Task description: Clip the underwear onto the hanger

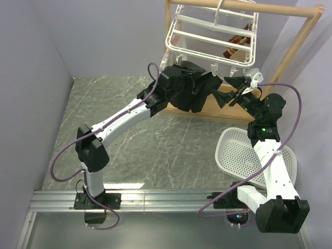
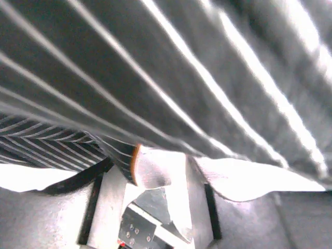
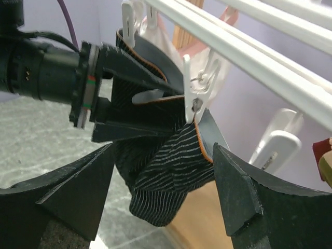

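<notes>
The underwear (image 1: pixel 194 98), black with fine stripes and orange trim, hangs under the near edge of the white hanger (image 1: pixel 207 39). In the right wrist view a white clip (image 3: pixel 194 98) on the hanger (image 3: pixel 249 57) pinches its waistband, and the underwear (image 3: pixel 171 171) droops below. My left gripper (image 3: pixel 174 109) is at the waistband beside that clip, its fingers spread apart above and below the fabric. The left wrist view is mostly blurred striped underwear (image 2: pixel 52 140) lying over the left gripper (image 2: pixel 150 207). My right gripper (image 3: pixel 162 155) stands open, its fingers on either side of the hanging cloth and not touching it.
The hanger hangs from a light wooden frame (image 1: pixel 295 41), with a small brown item (image 1: pixel 233 46) on it. A whitish pouch with pink edging (image 3: pixel 155 36) hangs behind the underwear, and a free clip (image 3: pixel 277 145) to the right. A white perforated basket (image 1: pixel 244 155) lies under my right arm.
</notes>
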You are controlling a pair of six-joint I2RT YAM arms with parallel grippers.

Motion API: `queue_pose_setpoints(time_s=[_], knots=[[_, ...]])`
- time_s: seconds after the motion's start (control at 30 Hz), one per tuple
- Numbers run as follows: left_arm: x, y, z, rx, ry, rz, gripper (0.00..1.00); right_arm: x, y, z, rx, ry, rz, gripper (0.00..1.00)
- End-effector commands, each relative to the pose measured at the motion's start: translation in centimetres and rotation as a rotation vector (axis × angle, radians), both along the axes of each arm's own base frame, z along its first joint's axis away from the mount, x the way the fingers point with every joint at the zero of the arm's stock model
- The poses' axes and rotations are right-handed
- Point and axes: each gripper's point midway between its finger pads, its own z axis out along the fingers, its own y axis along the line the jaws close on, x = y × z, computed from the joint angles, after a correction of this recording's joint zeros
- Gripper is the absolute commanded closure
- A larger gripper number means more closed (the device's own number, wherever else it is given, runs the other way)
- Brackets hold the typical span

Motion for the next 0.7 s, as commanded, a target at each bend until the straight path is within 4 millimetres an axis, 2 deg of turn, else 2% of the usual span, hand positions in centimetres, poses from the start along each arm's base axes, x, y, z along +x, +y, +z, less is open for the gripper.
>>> queue_pose_setpoints(time_s=[0.0,0.07,0.3,0.5,0.67], knots=[[-1.3,1.9,4.9,-0.164,-0.023,0.030,0.48,-1.4,-0.2,0.4,-0.046,-0.024,0.024,0.18],[-1.7,2.0,4.4,-0.130,-0.043,0.022,0.46,-1.6,-0.3,0.1,-0.055,-0.013,0.036,0.18],[-3.7,3.6,1.9,-0.001,-0.166,-0.001,0.29,-2.2,-0.8,0.2,-0.081,-0.002,0.036,0.18],[-6.0,6.0,-0.8,0.160,-0.302,-0.024,0.01,-2.8,-1.1,-0.2,-0.087,0.039,0.026,0.18],[-7.8,9.0,-4.1,0.325,-0.347,-0.042,0.01,-3.6,-1.6,-0.9,-0.078,0.094,0.007,0.18]])
